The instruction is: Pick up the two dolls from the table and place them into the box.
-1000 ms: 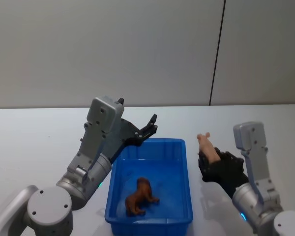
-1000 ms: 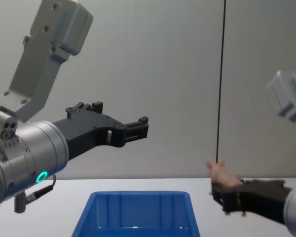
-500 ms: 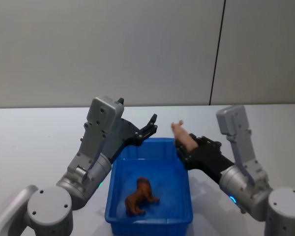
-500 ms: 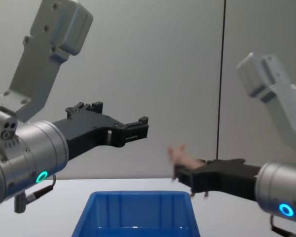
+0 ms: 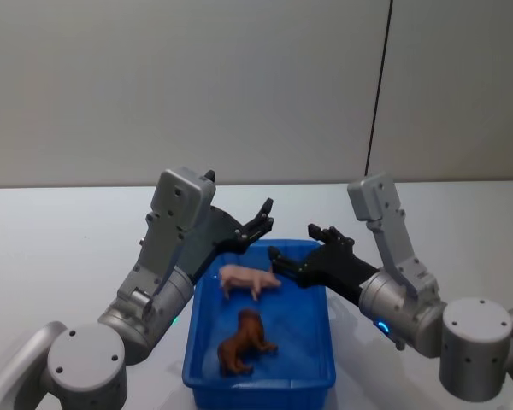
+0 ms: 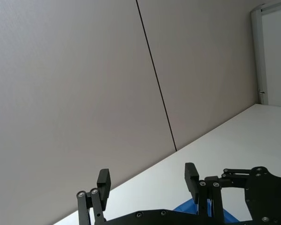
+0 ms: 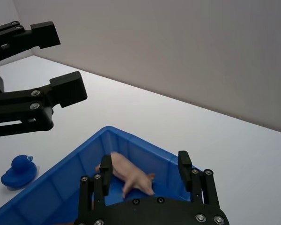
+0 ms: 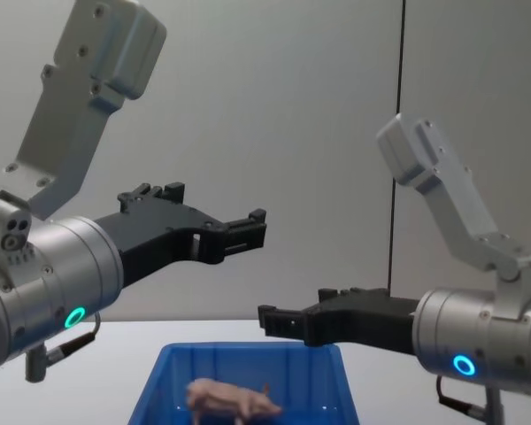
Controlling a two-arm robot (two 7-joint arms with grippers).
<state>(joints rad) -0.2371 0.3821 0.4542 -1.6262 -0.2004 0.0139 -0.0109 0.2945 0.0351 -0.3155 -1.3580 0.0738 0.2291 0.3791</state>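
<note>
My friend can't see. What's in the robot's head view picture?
A pink pig and a brown lion are in a blue box on a white table. The right gripper hangs open over the box's far edge; the left gripper is open near its far left corner.

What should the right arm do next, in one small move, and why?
Probably draw the right gripper back off the box: its fingers are open and empty, and the pig is already inside the box, beyond the lion, so both dolls are in. The left gripper hangs open by the far rim.
</note>
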